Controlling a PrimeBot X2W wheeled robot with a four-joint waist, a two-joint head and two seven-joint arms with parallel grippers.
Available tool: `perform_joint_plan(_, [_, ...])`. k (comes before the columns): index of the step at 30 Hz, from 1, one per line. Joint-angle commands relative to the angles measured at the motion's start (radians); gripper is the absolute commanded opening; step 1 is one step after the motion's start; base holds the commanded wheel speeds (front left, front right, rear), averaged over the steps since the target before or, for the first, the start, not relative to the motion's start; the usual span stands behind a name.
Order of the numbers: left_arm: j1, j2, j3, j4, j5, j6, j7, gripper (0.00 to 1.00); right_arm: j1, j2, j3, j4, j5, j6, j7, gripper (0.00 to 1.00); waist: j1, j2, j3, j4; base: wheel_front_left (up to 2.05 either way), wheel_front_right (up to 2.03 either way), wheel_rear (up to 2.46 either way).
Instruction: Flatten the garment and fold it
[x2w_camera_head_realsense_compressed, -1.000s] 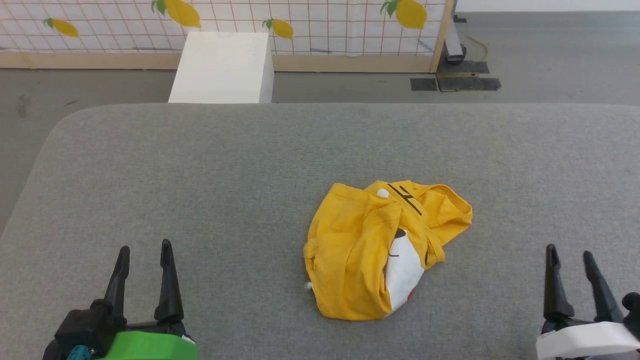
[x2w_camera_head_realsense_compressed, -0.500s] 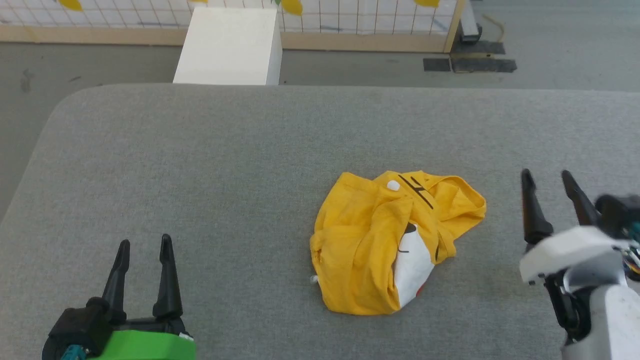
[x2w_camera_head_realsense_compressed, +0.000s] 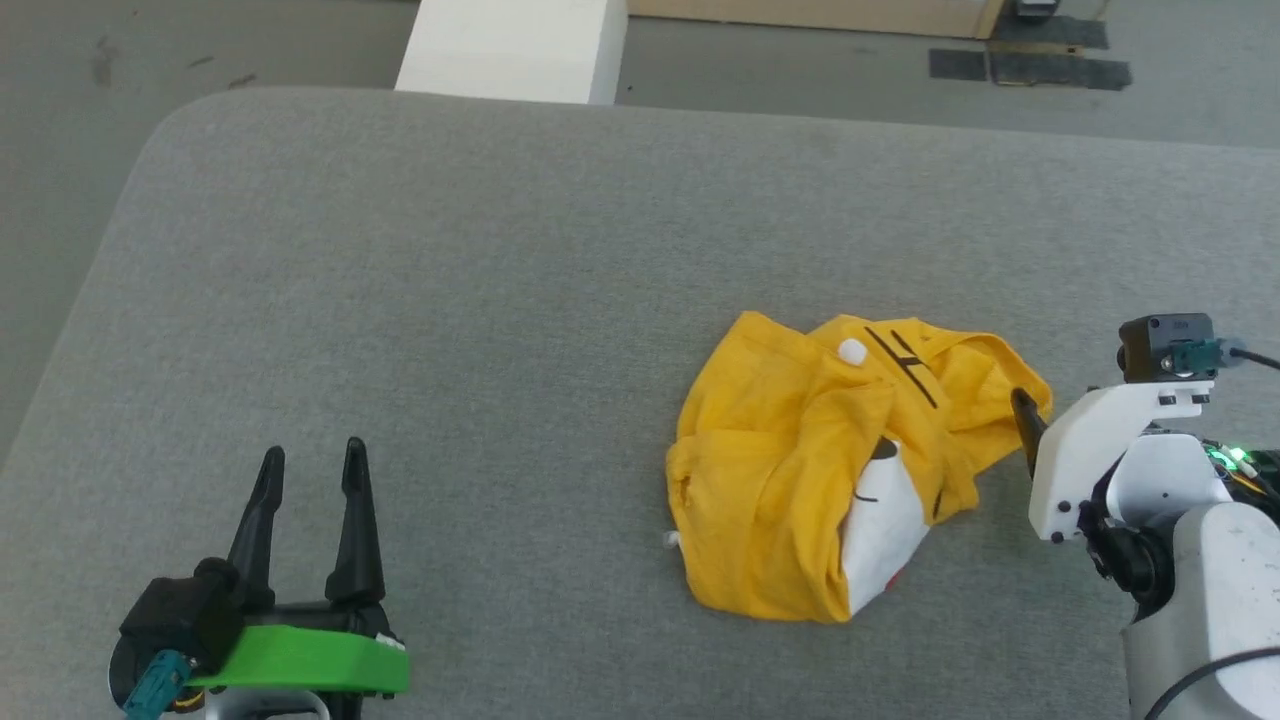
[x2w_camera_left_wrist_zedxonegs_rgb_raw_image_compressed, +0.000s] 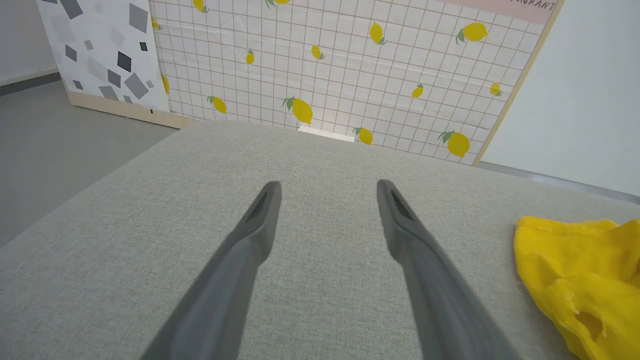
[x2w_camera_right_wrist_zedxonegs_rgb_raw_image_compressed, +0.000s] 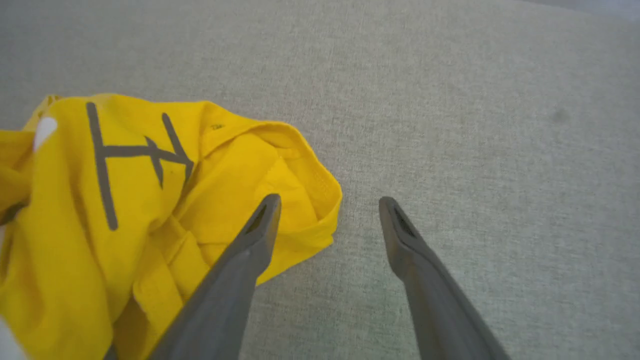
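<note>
Reach: your right claw (x2w_camera_right_wrist_zedxonegs_rgb_raw_image_compressed: 327, 200), spread, has come forward until the crumpled shirt (x2w_camera_right_wrist_zedxonegs_rgb_raw_image_compressed: 150, 200) lies on the tabletop (x2w_camera_head_realsense_compressed: 500, 250) just beside one finger, so flattening can begin; your left claw (x2w_camera_head_realsense_compressed: 313, 450) waits spread, well apart.

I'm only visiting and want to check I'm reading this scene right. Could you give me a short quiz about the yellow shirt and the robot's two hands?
1. True or false: the yellow T-shirt lies spread flat on the grey padded table.
2. Which hand is nearer the T-shirt? A) left B) right C) both equally near
3. In a few words: is either hand gripping anything?

Key
1. False: it lies crumpled in a heap.
2. B: in the right wrist view, one finger of the right hand overlaps the shirt's edge, while the left hand is well off to the side.
3. No: both hands are open and empty.
</note>
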Motion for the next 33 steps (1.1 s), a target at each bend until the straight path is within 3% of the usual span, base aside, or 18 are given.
perform_joint_plan(1, [-0.020, -0.005, 0.001, 0.006, 0.004, -0.007, -0.004, 1.00, -0.020, 0.000, -0.004, 0.011, -0.012, -0.002, 0.038, 1.00, 0.0000, 0.0000, 0.028, 0.029, 0.00, 0.00, 0.00])
perform_joint_plan(6, [-0.043, -0.002, -0.014, 0.015, -0.010, -0.007, -0.004, 1.00, -0.042, 0.000, -0.036, 0.047, 0.009, -0.002, 0.188, 1.00, 0.0000, 0.0000, 0.053, 0.059, 0.00, 0.00, 0.00])
perform_joint_plan(9, [-0.056, 0.004, -0.023, 0.020, -0.020, -0.008, -0.004, 1.00, -0.057, -0.001, -0.033, 0.068, -0.001, -0.002, 0.213, 1.00, 0.0000, 0.0000, 0.063, 0.072, 0.00, 0.00, 0.00])
perform_joint_plan(10, [-0.060, 0.005, -0.024, 0.022, -0.024, -0.008, -0.004, 1.00, -0.061, -0.002, -0.030, 0.077, -0.004, -0.002, 0.220, 0.92, 0.0000, 0.0000, 0.065, 0.076, 0.00, 0.00, 0.00])
perform_joint_plan(12, [-0.065, 0.005, -0.023, 0.025, -0.028, -0.008, -0.004, 1.00, -0.067, -0.003, -0.029, 0.087, -0.005, -0.002, 0.220, 0.00, 0.0000, 0.0000, 0.066, 0.080, 0.00, 0.00, 0.00])
perform_joint_plan(22, [-0.045, 0.003, -0.003, 0.034, -0.026, -0.008, -0.004, 1.00, -0.098, -0.006, -0.028, 0.075, 0.005, -0.002, 0.167, 0.00, 0.0000, 0.0000, 0.007, 0.048, 0.00, 0.00, 0.00])
perform_joint_plan(33, [-0.011, -0.003, 0.003, 0.023, -0.012, -0.008, -0.004, 1.00, -0.103, -0.053, -0.115, 0.019, -0.002, -0.002, 0.066, 0.00, 0.0000, 0.0000, -0.058, -0.015, 0.00, 0.00, 0.00])
